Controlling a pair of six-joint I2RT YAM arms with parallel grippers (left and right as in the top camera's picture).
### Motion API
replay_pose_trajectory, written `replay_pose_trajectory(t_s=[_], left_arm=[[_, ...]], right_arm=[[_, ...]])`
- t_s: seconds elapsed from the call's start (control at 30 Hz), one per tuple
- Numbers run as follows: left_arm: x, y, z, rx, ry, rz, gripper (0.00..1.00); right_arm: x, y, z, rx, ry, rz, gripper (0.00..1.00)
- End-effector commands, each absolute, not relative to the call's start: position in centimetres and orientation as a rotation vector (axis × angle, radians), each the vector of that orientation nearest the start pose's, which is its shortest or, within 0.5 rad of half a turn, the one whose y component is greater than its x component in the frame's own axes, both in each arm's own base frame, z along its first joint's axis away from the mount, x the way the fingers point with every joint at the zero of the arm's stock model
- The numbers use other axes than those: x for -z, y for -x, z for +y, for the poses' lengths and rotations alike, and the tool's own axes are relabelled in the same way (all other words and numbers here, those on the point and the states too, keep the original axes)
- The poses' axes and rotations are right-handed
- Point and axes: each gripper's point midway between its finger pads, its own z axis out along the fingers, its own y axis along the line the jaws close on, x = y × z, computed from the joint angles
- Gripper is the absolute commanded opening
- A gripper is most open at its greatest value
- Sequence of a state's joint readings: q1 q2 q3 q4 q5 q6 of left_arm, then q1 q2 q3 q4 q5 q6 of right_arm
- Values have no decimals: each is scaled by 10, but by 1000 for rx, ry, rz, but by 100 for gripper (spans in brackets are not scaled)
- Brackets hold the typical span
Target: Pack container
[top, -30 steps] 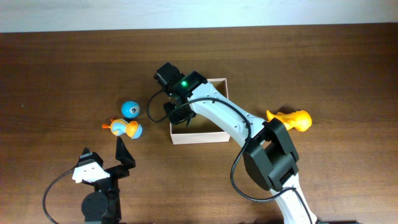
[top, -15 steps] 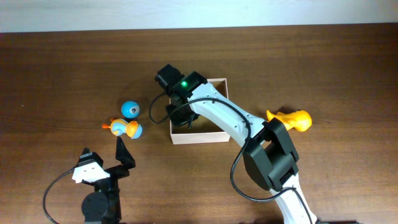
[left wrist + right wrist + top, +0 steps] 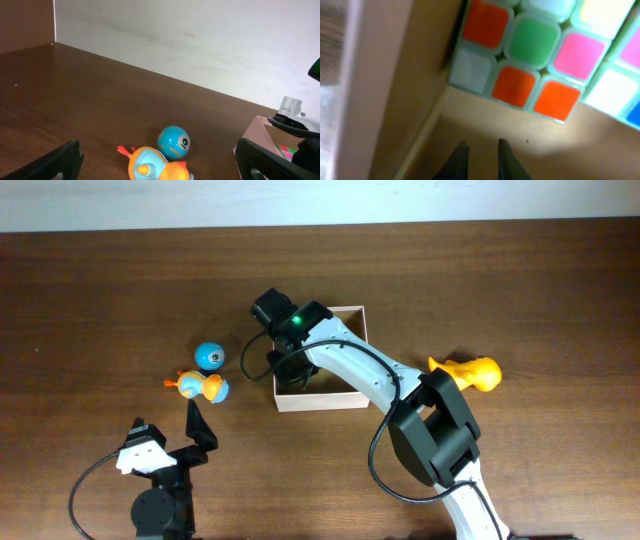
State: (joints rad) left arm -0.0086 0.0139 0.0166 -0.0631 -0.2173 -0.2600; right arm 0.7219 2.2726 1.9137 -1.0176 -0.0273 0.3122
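Item 1. Right arm, wrist housing with green light [image 3: 296, 319]: drifting a short way toward the near side of the table and slightly rightward, above the far-left part of the container [image 3: 320, 402].

Item 2. Right gripper [image 3: 287, 367]: travelling with the wrist, settling a little further inside the container's left wall rather than over its far-left corner.

Item 3. Black cable loop [image 3: 248, 352] left of the wrist: bending slightly nearer, following the same small move.
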Motion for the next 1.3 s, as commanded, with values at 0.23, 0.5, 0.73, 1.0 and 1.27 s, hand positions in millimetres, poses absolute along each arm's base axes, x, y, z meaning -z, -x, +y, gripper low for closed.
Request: replay_pose_trajectory(t_s=[0.23, 0.5, 0.73, 1.0, 1.27], left_arm=[[-162, -242, 37, 9, 365, 1585, 99], [-162, -242, 37, 9, 365, 1585, 99], [-162, -242, 37, 8, 365, 1585, 99], [-162, -242, 37, 9, 365, 1585, 99], [-162, -242, 37, 9, 365, 1585, 99]], right_arm=[[-58, -378, 331, -171, 580, 2830, 16], [-59, -388, 328, -127, 561, 2792, 16], [-62, -396, 329, -114, 543, 2758, 16], [-63, -400, 327, -93, 534, 2740, 16], [-60, -392, 325, -88, 551, 2776, 16]])
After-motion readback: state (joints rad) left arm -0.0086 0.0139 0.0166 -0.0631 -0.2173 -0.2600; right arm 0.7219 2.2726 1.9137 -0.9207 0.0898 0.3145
